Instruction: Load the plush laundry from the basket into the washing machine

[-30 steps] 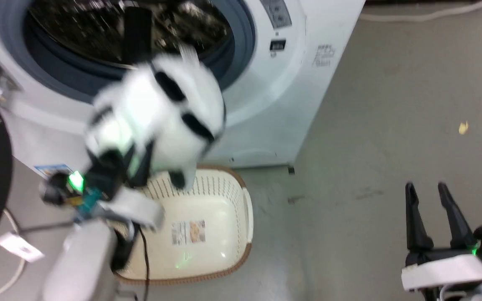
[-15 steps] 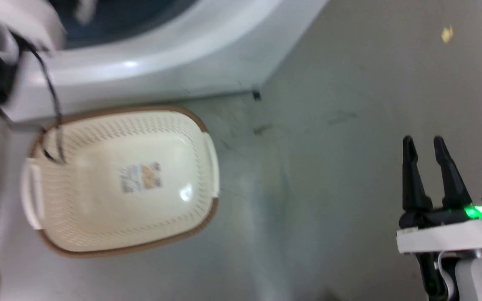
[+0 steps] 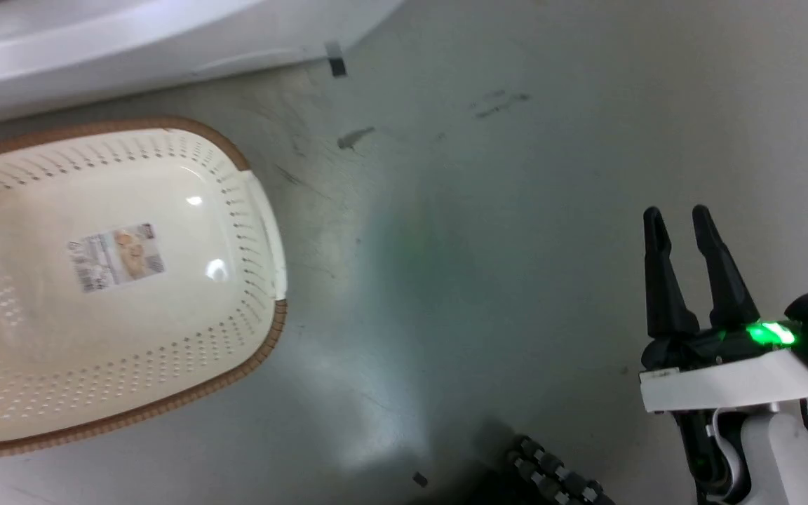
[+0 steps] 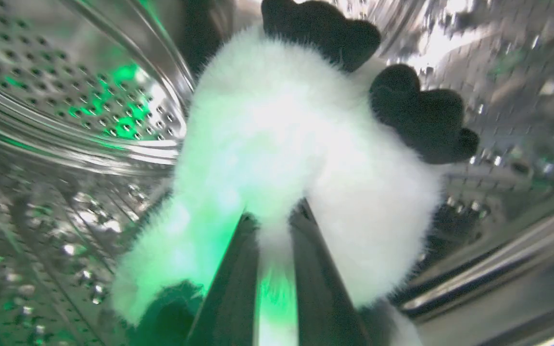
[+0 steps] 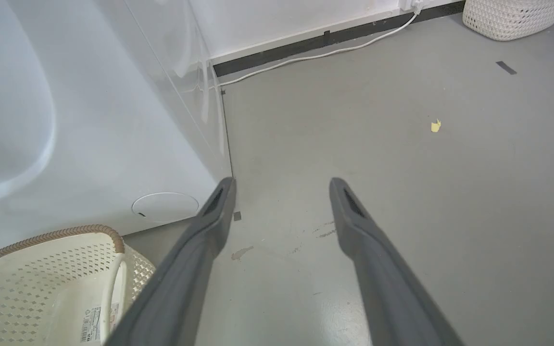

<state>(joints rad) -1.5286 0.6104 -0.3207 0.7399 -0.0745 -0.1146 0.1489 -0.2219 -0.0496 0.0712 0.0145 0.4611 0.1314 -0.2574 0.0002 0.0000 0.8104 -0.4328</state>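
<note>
White plush laundry [image 4: 277, 125] — pinched in left claw [image 4: 275, 217] (inside steel drum [image 4: 56, 86]).

Plush laundry [image 4: 282, 144] and left tool [image 4: 275, 218] — from above the basket [image 3: 236, 337] to inside the washing machine [image 4: 41, 72] drum.

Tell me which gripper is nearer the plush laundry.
Left. The left gripper pinches the plush laundry inside the drum; the right gripper hangs open above the floor, outside the washing machine.
</note>
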